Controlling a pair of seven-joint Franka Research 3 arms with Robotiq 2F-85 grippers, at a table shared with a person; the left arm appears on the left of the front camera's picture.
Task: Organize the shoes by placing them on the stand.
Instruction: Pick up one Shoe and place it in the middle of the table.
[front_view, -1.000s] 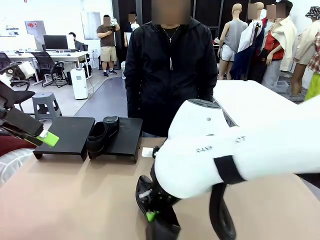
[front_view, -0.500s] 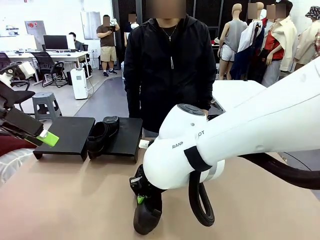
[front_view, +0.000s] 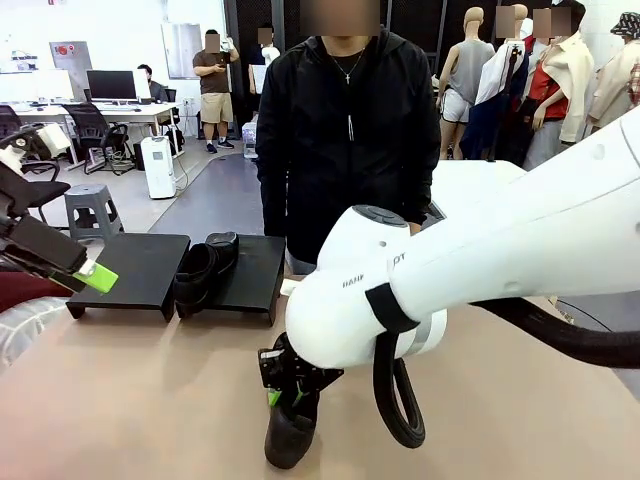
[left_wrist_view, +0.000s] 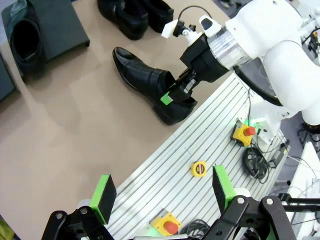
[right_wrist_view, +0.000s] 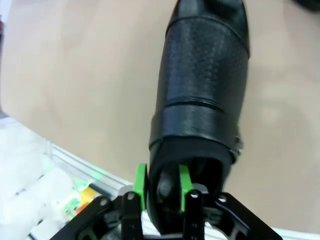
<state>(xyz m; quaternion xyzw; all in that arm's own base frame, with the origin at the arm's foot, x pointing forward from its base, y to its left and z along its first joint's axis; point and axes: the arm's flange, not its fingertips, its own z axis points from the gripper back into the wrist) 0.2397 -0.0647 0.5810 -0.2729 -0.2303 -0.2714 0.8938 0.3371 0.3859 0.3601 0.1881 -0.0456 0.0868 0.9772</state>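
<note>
One black shoe (front_view: 290, 440) (left_wrist_view: 142, 80) (right_wrist_view: 205, 85) lies sole-down on the tan table, its heel close to the near edge. My right gripper (front_view: 284, 397) (left_wrist_view: 175, 92) (right_wrist_view: 163, 186) straddles its heel rim, the green pads a little apart, one inside the opening and one outside. Another shoe (front_view: 203, 265) (left_wrist_view: 25, 42) sits on the low black stand (front_view: 135, 265) (left_wrist_view: 70, 25) at the far left. Two more shoes (left_wrist_view: 132, 15) lie on the table beyond. My left gripper (front_view: 90, 275) (left_wrist_view: 162, 192) hovers open and empty high at the left.
A person in a black jacket (front_view: 340, 130) stands at the far side behind the stand. The near table edge is a ribbed metal rail (left_wrist_view: 210, 130) carrying a yellow tape measure (left_wrist_view: 199, 168) and red stop buttons (left_wrist_view: 243, 134). The right arm's white body covers the table's middle.
The right arm swung the shoe leftward and set it down on the table. Its green pads, together before, now show apart. The left arm has stayed still.
</note>
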